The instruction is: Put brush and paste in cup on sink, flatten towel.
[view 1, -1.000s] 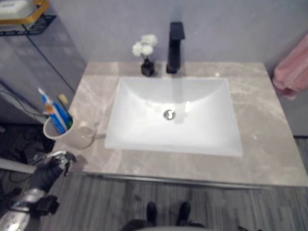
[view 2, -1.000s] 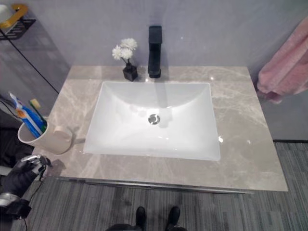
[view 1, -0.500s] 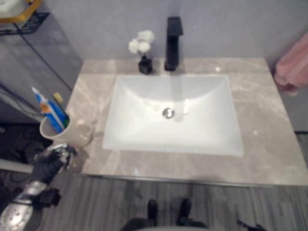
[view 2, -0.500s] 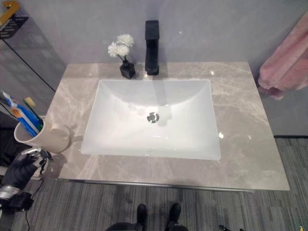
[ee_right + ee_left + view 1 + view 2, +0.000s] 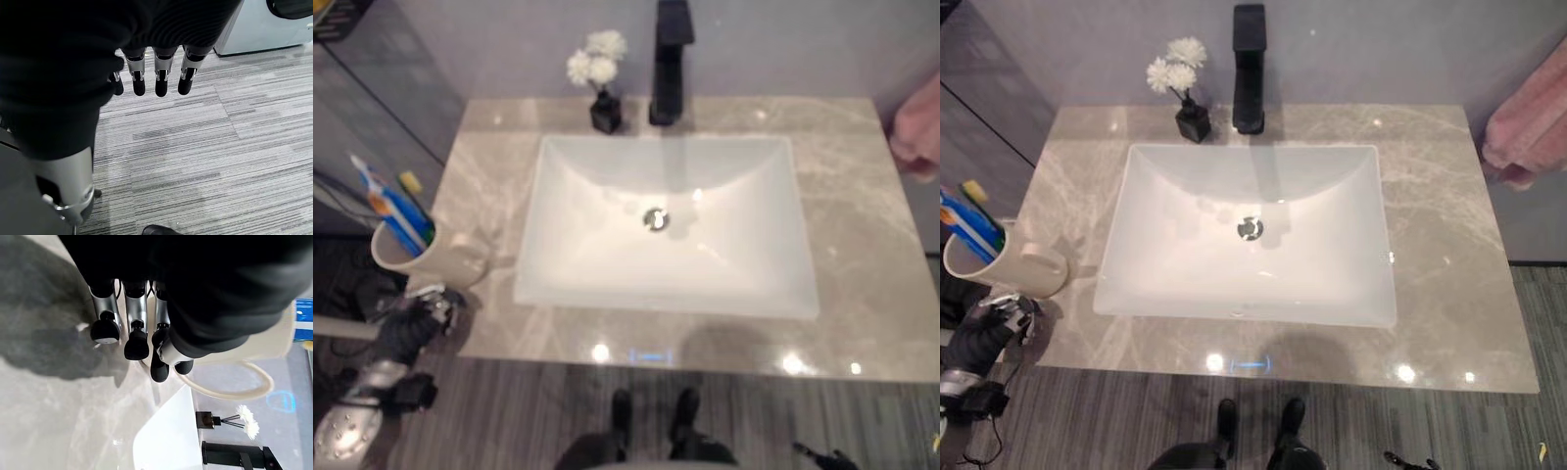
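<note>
With brush (image 5: 410, 184) and paste (image 5: 384, 204) standing in the cup (image 5: 431, 257) just beyond its fingertips, the left hand (image 5: 409, 328) stays close by, fingers closed, while the pink towel (image 5: 1533, 127) hangs well apart.

A black faucet (image 5: 1249, 64) stands far beyond the left hand. White flowers (image 5: 1175, 73) (in a small black vase) sit beside it.

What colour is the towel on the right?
Pink; the towel shows best in the right eye view.
</note>
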Robot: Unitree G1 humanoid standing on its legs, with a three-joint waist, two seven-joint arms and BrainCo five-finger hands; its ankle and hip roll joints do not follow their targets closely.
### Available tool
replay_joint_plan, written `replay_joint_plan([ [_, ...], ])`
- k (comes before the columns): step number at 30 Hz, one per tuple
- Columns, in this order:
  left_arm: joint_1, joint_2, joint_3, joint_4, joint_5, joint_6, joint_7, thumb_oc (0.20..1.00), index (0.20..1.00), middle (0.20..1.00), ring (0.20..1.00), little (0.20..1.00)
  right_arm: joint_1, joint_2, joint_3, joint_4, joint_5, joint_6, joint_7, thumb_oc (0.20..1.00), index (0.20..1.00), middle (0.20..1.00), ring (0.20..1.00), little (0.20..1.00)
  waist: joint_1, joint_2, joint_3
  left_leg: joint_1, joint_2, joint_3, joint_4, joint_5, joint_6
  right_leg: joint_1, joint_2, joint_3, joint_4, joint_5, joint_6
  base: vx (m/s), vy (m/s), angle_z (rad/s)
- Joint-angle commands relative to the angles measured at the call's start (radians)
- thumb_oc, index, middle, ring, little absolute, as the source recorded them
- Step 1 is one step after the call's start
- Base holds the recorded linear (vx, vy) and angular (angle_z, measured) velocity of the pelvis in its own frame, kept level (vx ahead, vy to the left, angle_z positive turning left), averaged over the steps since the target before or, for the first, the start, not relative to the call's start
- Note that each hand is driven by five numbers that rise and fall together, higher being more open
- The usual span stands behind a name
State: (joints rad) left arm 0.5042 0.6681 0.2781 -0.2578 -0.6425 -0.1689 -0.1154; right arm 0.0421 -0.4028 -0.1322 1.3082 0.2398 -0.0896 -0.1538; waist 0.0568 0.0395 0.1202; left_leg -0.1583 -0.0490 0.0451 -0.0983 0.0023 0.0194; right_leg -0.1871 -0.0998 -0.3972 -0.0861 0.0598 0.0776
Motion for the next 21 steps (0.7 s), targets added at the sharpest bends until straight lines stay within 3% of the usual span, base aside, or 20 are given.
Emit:
replay_joint_plan([
  [1,-0.032,0.051,0.094,0.000,0.034,-0.070,0.030,0.200,0.200,0.200,0.200,0.200,-0.032,-0.013,0.054,-0.004,0.025,-0.002,-0.017,1.000,1.000,1.000,1.000,1.000,-0.017,-0.036,0.005,-0.051,0.075,0.016,0.011,0.010,-0.053,0.015,-0.049,0.035,-0.001,-0.029,0.075,0.05,0.014,0.00],
  [21,-0.179,0.218,0.130,0.076,0.107,-0.098,0.080,0.200,0.200,0.200,0.200,0.200,-0.053,-0.026,0.083,-0.026,0.034,-0.007,-0.004,1.000,1.000,1.000,1.000,1.000,-0.051,-0.041,0.024,-0.128,0.072,0.020,0.011,0.020,-0.056,-0.080,-0.044,0.082,-0.001,-0.006,0.079,0.02,0.015,-0.04],
])
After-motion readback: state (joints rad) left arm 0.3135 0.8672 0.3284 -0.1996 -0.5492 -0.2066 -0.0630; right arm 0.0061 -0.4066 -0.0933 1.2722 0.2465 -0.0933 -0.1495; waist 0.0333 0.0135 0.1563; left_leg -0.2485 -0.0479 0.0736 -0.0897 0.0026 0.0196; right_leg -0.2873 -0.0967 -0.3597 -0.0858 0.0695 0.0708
